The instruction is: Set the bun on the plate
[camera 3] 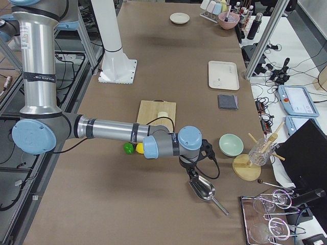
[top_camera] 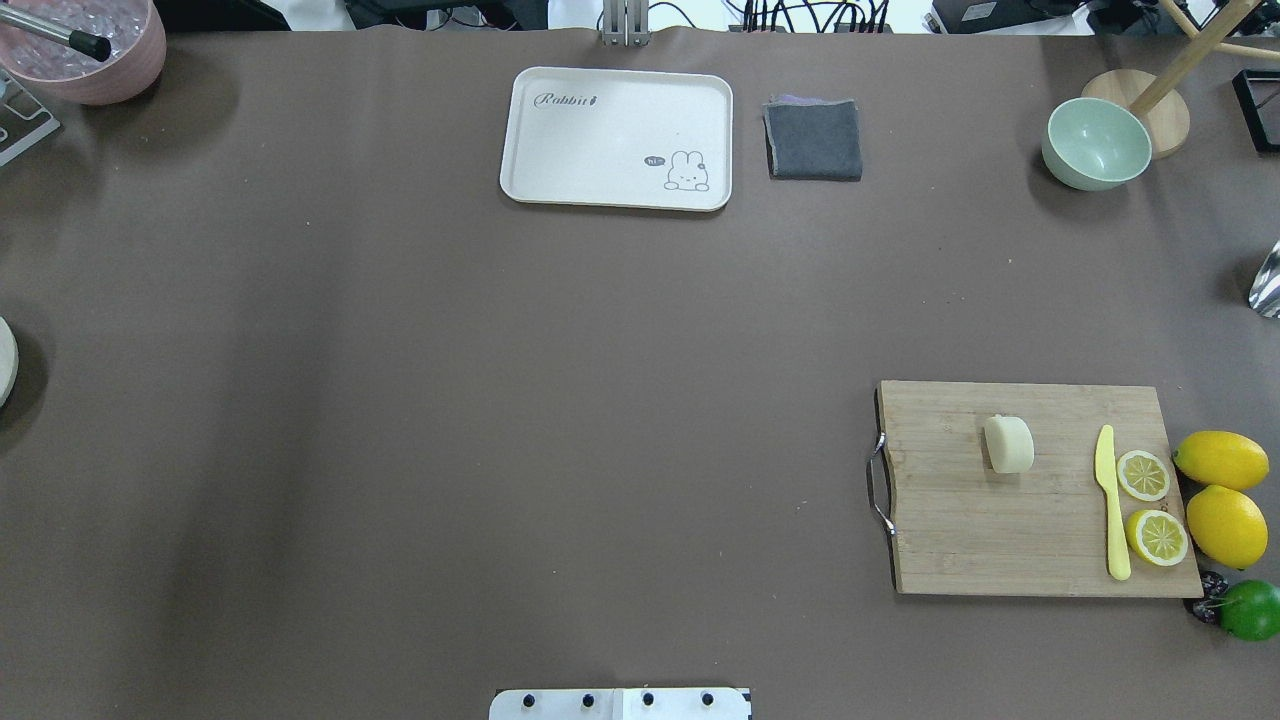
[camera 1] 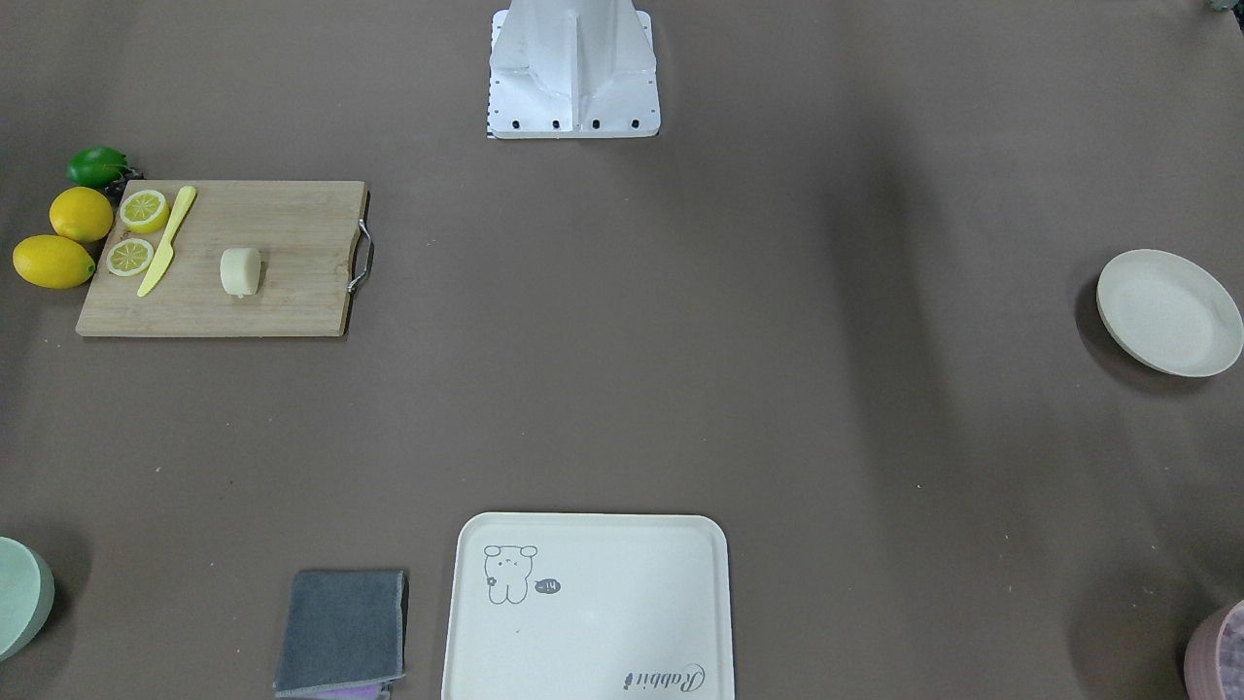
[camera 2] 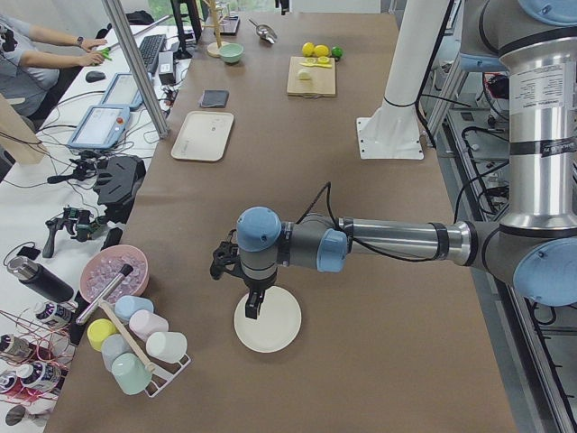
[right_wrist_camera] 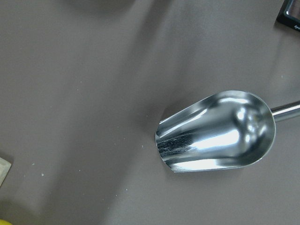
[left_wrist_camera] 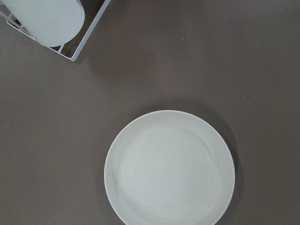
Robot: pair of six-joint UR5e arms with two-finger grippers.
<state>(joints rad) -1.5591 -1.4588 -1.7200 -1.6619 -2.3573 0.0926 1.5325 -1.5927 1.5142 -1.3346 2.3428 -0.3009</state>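
The pale cream bun [camera 1: 240, 271] [top_camera: 1008, 443] lies on a wooden cutting board [top_camera: 1000, 530] on the robot's right side. At the table's far left end sits the round off-white plate [camera 1: 1169, 312] [left_wrist_camera: 169, 168] [camera 2: 268, 322], with nothing on it. My left gripper [camera 2: 252, 305] hangs just above the plate and shows only in the exterior left view, so I cannot tell whether it is open or shut. My right gripper [camera 3: 192, 172] hovers over a metal scoop [right_wrist_camera: 215, 131] beyond the board, seen only from the exterior right view. I cannot tell its state either.
On the board lie a yellow knife [top_camera: 1112, 505] and two lemon slices [top_camera: 1143, 475]; whole lemons [top_camera: 1220, 460] and a lime [top_camera: 1250, 610] sit beside it. A cream tray [top_camera: 600, 140], grey cloth [top_camera: 814, 140], green bowl [top_camera: 1095, 143] and pink bowl [top_camera: 90, 50] line the far edge.
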